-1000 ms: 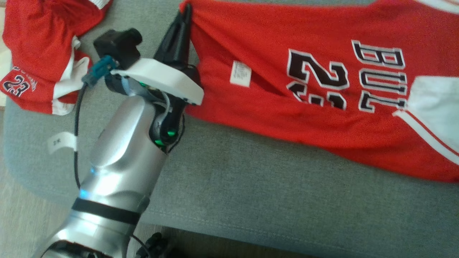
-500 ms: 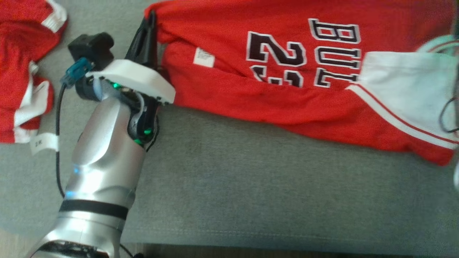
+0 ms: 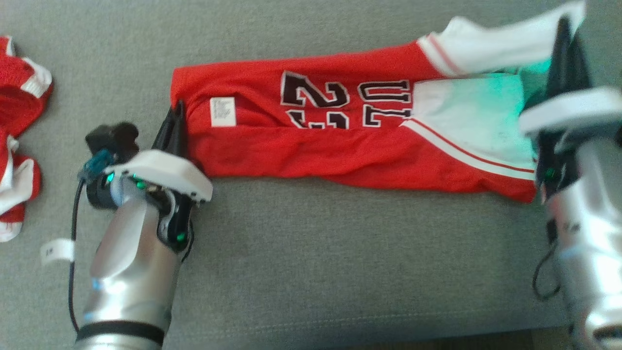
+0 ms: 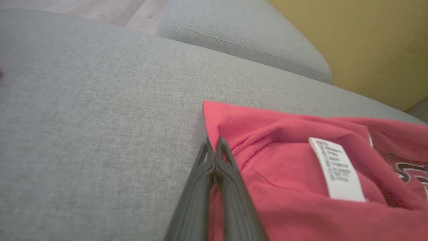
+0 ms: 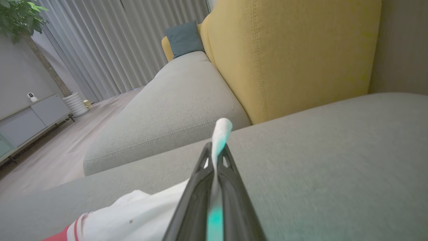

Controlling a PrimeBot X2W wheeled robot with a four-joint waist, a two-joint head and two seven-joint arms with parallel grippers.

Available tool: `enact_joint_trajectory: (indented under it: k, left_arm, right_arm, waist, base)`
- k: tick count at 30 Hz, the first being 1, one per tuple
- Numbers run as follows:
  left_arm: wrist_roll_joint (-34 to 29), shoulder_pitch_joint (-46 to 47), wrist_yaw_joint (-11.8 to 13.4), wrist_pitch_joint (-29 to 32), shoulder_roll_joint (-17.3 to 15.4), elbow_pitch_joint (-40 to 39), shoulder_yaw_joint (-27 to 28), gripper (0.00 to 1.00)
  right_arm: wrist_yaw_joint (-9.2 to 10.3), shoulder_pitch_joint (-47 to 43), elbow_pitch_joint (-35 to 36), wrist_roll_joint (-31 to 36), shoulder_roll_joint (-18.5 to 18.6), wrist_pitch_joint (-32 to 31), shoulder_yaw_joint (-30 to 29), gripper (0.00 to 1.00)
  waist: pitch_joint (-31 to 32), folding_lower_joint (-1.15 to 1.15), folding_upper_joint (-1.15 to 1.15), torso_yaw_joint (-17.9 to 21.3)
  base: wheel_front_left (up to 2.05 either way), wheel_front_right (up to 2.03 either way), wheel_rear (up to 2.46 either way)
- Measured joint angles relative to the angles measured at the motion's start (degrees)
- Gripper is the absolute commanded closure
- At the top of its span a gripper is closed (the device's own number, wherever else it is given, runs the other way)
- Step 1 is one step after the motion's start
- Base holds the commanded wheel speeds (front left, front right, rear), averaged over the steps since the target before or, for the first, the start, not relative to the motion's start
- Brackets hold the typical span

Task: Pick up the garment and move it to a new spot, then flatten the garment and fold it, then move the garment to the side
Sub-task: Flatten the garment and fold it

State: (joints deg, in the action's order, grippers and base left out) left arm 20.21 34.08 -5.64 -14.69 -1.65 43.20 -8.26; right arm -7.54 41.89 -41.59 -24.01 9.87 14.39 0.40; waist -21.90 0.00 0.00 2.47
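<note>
The garment (image 3: 311,146), red with black-and-white lettering, white trim and a small white label (image 3: 222,112), lies as a long band across the grey sofa seat (image 3: 316,253). My left gripper (image 3: 176,109) is shut on its left red edge. The left wrist view shows the left gripper (image 4: 212,145) pinching that red edge, with the label (image 4: 336,169) just to the right. My right gripper (image 3: 563,29) is shut on the white end at the far right and holds it slightly raised. In the right wrist view a strip of white fabric (image 5: 222,129) pokes out past the right gripper (image 5: 215,150).
Another red-and-white piece of clothing (image 3: 19,121) lies bunched at the seat's left end, with a white tag (image 3: 57,250) below it. A yellow sofa back (image 5: 294,50) stands behind the seat. A second grey seat (image 5: 174,100) and wooden floor (image 5: 43,160) lie beyond.
The head view has shifted, bringing my right arm into view. The garment now looks narrower and stretched between both grippers. My left gripper keeps its hold on the red edge.
</note>
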Motion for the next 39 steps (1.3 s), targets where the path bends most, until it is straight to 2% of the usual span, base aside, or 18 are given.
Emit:
enact_joint_trajectory:
  k: [9, 14, 18, 19, 20, 21, 22, 23, 30, 34, 39]
  left_arm:
    - [-3.6, -7.2, 0.1, 0.0, 0.1, -5.0, 5.7, 1.0]
    - [-5.1, -9.7, 0.1, 0.0, 0.1, -10.4, 7.9, 1.0]
    - [-5.5, -12.1, 0.1, 0.0, 0.0, -10.5, 7.5, 1.0]
    - [-5.4, -14.3, 0.1, 0.0, 0.1, -7.7, 6.5, 0.98]
    - [-4.9, -14.9, 0.1, 0.0, 0.1, -7.2, 6.1, 0.61]
    - [-4.5, -15.3, 0.2, 0.0, 0.1, -6.8, 5.5, 0.03]
    - [-4.3, -15.4, 0.7, 0.0, 0.1, -6.6, 5.1, 0.0]
    - [-4.3, -15.4, 1.2, 0.0, 0.1, -6.7, 4.9, 0.0]
    - [-4.3, -18.1, 7.2, 0.0, 0.0, -13.1, 4.3, 0.0]
    - [-3.6, -22.4, 8.8, 0.0, 0.0, -17.2, 2.0, 0.0]
    - [-3.4, -24.7, 10.0, 0.0, -0.1, -20.9, -1.4, 0.0]
  right_arm:
    - [0.0, -10.7, 5.9, -5.7, -1.5, 0.0, 1.0, 1.0]
    - [0.0, -14.2, 5.9, -6.2, -3.2, 0.0, 0.5, 1.0]
    - [0.0, -15.9, 4.6, -6.0, -4.0, 0.0, 0.5, 1.0]
    - [0.0, -16.2, 3.0, -5.1, -4.1, 0.0, 0.5, 1.0]
    - [0.0, -16.3, 2.5, -4.8, -4.1, 0.0, 0.4, 1.0]
    - [0.0, -16.5, 1.7, -4.4, -4.2, 0.0, 0.5, 1.0]
    - [0.0, -16.6, 1.0, -4.1, -4.3, 0.0, 0.7, 0.55]
    - [0.0, -16.7, 0.3, -4.2, -4.5, 0.0, 0.7, 0.0]
    - [0.0, -16.7, -0.2, -2.9, -5.3, 0.0, -0.8, 0.0]
    - [0.0, -16.7, -1.2, -1.1, -5.3, 0.0, -1.2, 0.0]
    - [0.0, -16.6, -6.0, 2.0, -4.5, 0.0, -3.3, 0.0]
  waist:
    - [4.6, 0.0, 0.0, 2.0]
    - [6.2, 0.0, 0.0, 1.9]
    - [7.1, 0.0, 0.0, 1.8]
    - [7.4, 0.0, 0.0, 1.9]
    - [7.5, 0.0, 0.0, 1.9]
    - [7.6, 0.0, 0.0, 1.8]
    - [7.7, 0.0, 0.0, 1.7]
    - [7.8, 0.0, 0.0, 1.7]
    - [9.3, 0.0, 0.0, 1.2]
    - [10.1, 0.0, 0.0, 0.1]
    - [10.3, 0.0, 0.0, -2.8]
  base:
    - [0.0, 0.0, 0.0]
    - [0.0, 0.0, 0.0]
    - [0.0, 0.0, 0.0]
    - [0.0, 0.0, 0.0]
    - [0.0, 0.0, 0.0]
    - [0.0, 0.0, 0.0]
    - [0.0, 0.0, 0.0]
    - [0.0, 0.0, 0.0]
    - [0.0, 0.0, 0.0]
    - [0.0, 0.0, 0.0]
    - [0.0, 0.0, 0.0]
